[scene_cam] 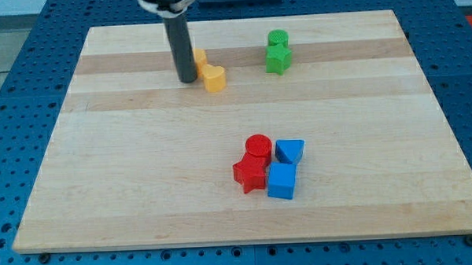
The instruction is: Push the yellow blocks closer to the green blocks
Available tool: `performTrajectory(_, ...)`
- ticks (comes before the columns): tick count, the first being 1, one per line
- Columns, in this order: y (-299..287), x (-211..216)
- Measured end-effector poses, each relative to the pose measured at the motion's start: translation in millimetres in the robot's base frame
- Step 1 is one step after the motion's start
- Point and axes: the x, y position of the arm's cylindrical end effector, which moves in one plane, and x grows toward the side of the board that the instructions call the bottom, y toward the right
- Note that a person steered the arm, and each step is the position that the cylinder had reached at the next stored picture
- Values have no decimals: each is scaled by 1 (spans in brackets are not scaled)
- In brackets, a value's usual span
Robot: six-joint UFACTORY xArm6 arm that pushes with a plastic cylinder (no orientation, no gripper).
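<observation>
Tip point(187, 79) near bench point(143, 191) top edge, left of centre, beside two yellow blocks point(214, 77) on their left. Green blocks point(278, 51) well apart to the right, top edge. Red and blue blocks point(269, 169) clustered toward bottom edge. No claw, rod only.

A pale wooden surface point(127, 183) with lengthwise grain stripes lies on a blue perforated base point(12, 46). Toward the view's bottom right of centre, four blocks huddle together: a red cylinder point(258, 146) touching a red star-shaped block point(251, 174) just below it, a blue wedge-like block point(289, 151) at the cylinder's right, and a blue cube point(282, 181) beneath that, against the star.
</observation>
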Motion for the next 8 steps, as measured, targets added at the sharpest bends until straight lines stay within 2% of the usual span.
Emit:
performTrajectory(1,11,-17)
performTrajectory(2,-4,-18)
performTrajectory(3,-55,-61)
performTrajectory(4,-11,-68)
performTrajectory(5,16,-51)
performTrajectory(6,46,-11)
performTrajectory(7,34,-5)
performTrajectory(8,-27,-5)
